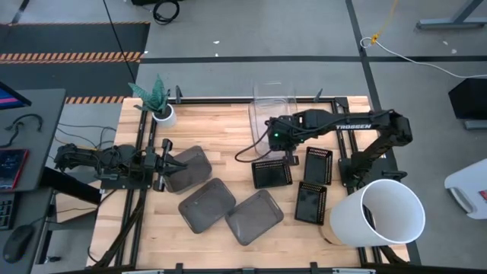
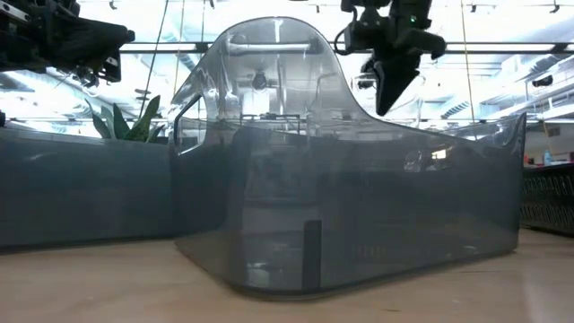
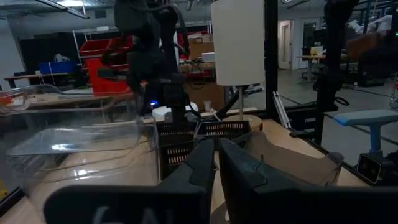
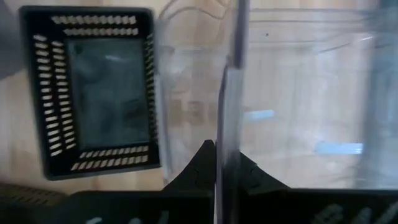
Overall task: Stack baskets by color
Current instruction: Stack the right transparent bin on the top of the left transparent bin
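A: Okay, quick one. Where's my right pincer (image 4: pixel 225 163)?

B: Far side of the worktop (image 1: pixel 152 228), over the clear baskets (image 1: pixel 272 106). Its fingers are pinched tight on a clear basket's upright wall edge, seen in the right wrist view.

A: And my left pincer (image 1: pixel 169 163)?

B: Well above the leftmost grey basket (image 1: pixel 189 169), fingers nearly together.

A: Other baskets?

B: Two more smoky grey baskets (image 1: pixel 207 204) lie flat toward the front, corners touching or near it. Three black perforated baskets (image 1: pixel 272 173) sit just beside the clear ones, toward the right.

A: Room to move?

B: Bare wood along the front-left edge. Right front is crowded by the white lamp (image 1: pixel 384 215). A plant pot (image 1: pixel 163 114) stands at the far-left rail.
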